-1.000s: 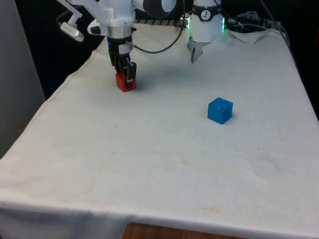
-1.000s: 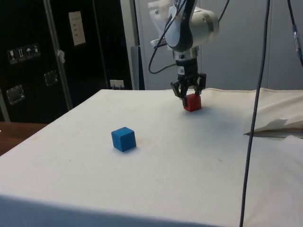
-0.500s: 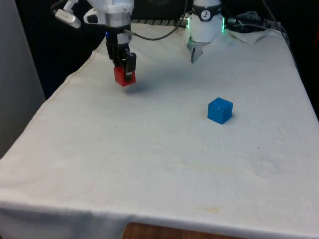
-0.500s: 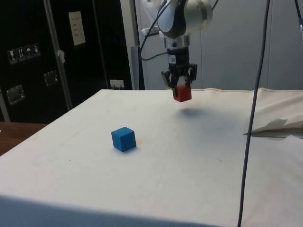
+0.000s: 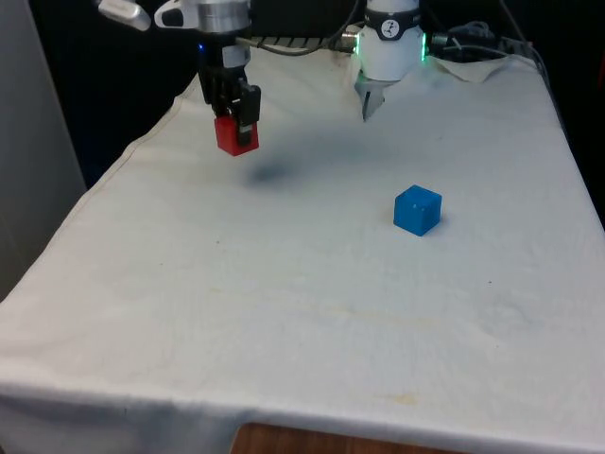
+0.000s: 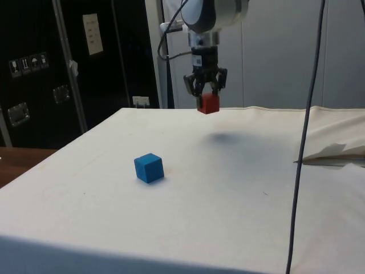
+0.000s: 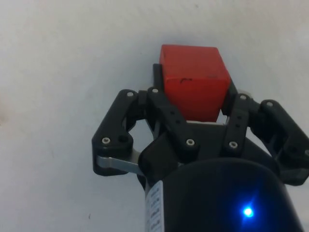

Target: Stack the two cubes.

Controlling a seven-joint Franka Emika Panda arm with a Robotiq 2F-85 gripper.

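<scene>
While the one gripper (image 5: 233,121) hangs above the white cloth (image 5: 284,284) at the front view's left, its two fingers are clamped on the single red cube (image 5: 234,137), lifted clear with its shadow below. Well apart, to the right, one blue cube (image 5: 417,210) sits on the cloth.

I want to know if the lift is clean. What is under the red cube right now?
Only air, then bare white cloth with the cube's shadow. The red cube hangs off the table, clamped in the gripper. The fingers cover parts of its sides.
</scene>
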